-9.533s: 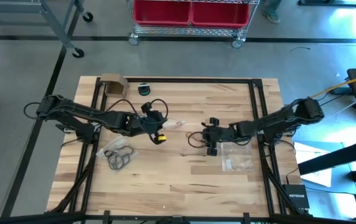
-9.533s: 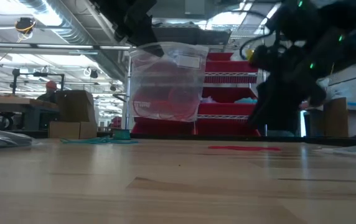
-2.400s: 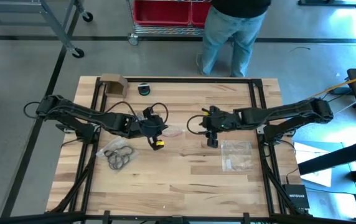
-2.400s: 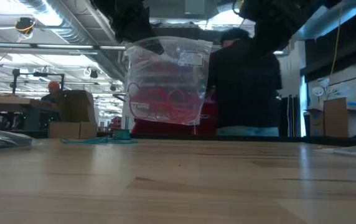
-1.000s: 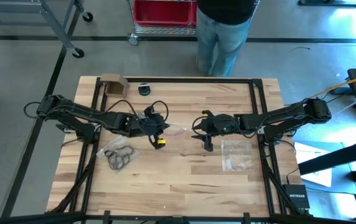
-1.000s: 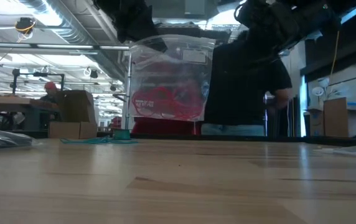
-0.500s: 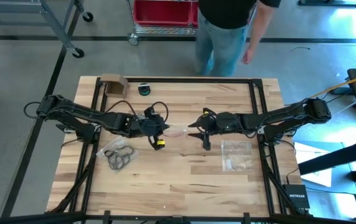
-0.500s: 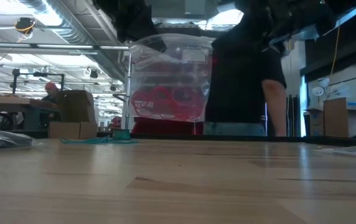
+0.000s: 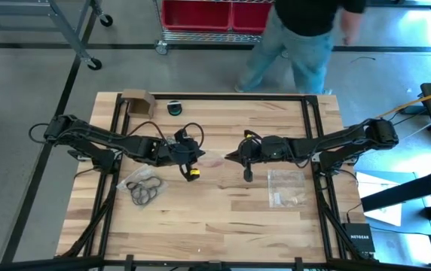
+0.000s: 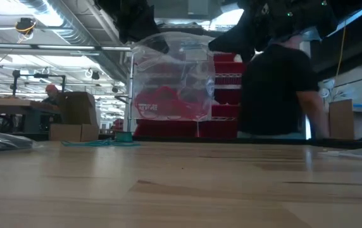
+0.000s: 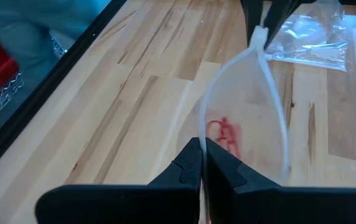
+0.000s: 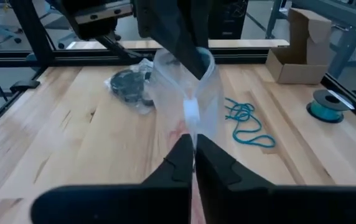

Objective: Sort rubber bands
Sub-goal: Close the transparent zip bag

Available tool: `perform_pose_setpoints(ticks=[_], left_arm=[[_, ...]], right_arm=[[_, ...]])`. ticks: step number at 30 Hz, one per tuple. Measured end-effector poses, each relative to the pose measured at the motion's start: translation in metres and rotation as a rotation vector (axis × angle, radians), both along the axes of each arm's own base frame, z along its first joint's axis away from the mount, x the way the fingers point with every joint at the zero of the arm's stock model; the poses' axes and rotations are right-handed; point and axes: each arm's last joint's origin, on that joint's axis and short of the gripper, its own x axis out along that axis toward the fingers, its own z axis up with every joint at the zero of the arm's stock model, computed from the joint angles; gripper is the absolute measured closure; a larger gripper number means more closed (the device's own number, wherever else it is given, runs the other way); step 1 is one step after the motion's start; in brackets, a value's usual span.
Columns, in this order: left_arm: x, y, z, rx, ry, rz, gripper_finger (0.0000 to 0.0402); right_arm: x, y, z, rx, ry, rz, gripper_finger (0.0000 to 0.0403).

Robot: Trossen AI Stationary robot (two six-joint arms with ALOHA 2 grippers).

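Above the middle of the wooden table (image 9: 223, 211), I am holding a clear plastic bag (image 10: 171, 82) up between my two grippers. My left gripper (image 9: 198, 156) is pinching one edge of the bag's mouth with its jaws pressed tight together, and my right gripper (image 9: 230, 157) is gripping the opposite edge, its jaws also squeezed shut on the plastic. The bag is hanging off the table between them, its mouth pulled into a narrow loop in the left wrist view.

Inside the bag, red rubber bands (image 10: 165, 104) are sitting bunched in its lower part, below both pairs of jaws and not touching them. To the left of the bag, on the table, black rubber bands (image 9: 144, 188) are lying partly on another clear bag. Teal rubber bands (image 12: 245, 124) are lying on the table beyond the held bag, near a teal spool (image 12: 328, 104) and a cardboard box (image 12: 309, 46). A further clear bag (image 9: 285, 187) is lying flat to the right of the held bag. A person (image 9: 306, 38) is walking past the far edge of the table.
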Motion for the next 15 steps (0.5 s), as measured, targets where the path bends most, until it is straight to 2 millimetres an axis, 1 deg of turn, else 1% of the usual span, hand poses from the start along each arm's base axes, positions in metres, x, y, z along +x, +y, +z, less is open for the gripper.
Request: perform_pose_setpoints(ticks=[6,8,11,15], left_arm=[[0.0,0.0,0.0,0.023,0.012,-0.016,0.0401],[-0.002,0.0,0.002,0.046,0.032,-0.036,0.0392],[-0.006,0.001,0.014,0.05,0.057,-0.066,0.036],[-0.013,0.001,0.032,0.028,0.079,-0.1,0.03]], right_arm=[[0.002,0.0,-0.003,0.001,0.009,0.005,0.0401],[0.002,0.0,-0.004,0.0,0.013,0.004,0.0402],[0.001,0.0,-0.005,-0.005,0.031,-0.011,0.0402],[0.0,-0.001,-0.008,-0.013,0.059,-0.029,0.0402]])
